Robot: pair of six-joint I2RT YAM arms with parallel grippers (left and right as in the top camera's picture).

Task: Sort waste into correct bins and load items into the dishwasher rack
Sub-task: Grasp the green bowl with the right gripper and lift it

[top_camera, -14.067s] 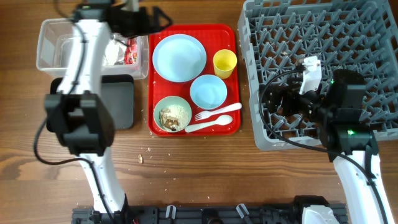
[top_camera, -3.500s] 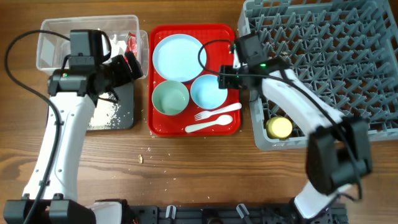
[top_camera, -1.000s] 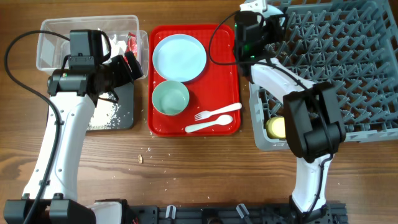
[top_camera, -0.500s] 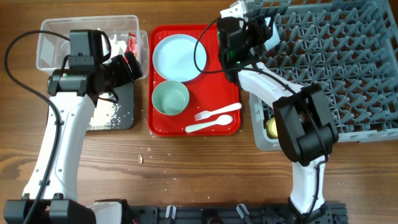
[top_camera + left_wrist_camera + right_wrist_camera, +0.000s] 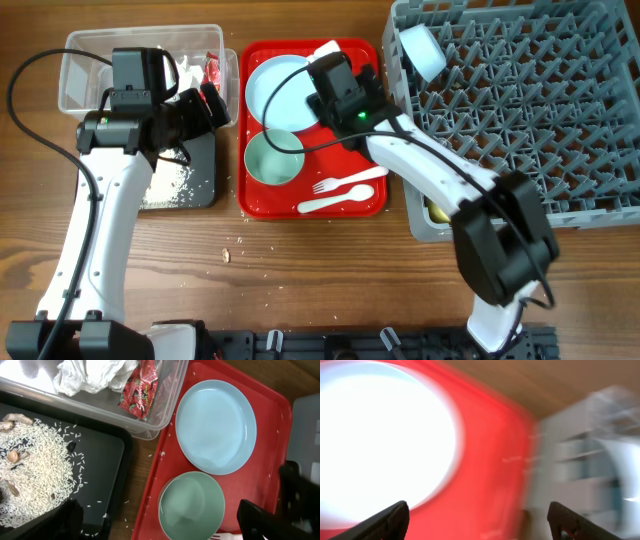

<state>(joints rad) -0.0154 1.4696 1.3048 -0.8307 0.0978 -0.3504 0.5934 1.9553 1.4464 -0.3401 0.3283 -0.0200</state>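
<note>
**A:** How do we stand with the waste?

**B:** We see the small red printed wrapper (image 5: 140,392) and the crumpled white tissue (image 5: 90,375) inside the clear rectangular plastic tub (image 5: 90,60). The pale crumbly scraps (image 5: 35,460) are spread in the shallow black rectangular tray (image 5: 203,170). We judge that part finished.

**A:** And the dishes?

**B:** One small light blue bowl (image 5: 420,50) leans tilted among the pegs at the 11 o'clock corner of the large square grey plastic rack (image 5: 540,110). On the flat red plastic tray (image 5: 246,130) lie the pale blue round plate (image 5: 283,92), the mint round bowl (image 5: 275,158) at its 6 o'clock, and the white plastic fork and spoon (image 5: 345,188).

**A:** Which claw do we send?

**B:** The right gripper (image 5: 338,78), we think. It hovers above the 3 o'clock rim of the plate, its fingers wide apart with nothing between them. The left gripper (image 5: 207,105) is also spread and empty, but it is off the 9 o'clock side of the red tray.

**A:** What decides the move?

**B:** The middle of the plate lies at 9 o'clock from the right claw, and the bowl at 7 o'clock. The plate lies flat, so probably only its rim gives a hold. The cutlery runs lengthwise from 8 to 2 o'clock.
</note>
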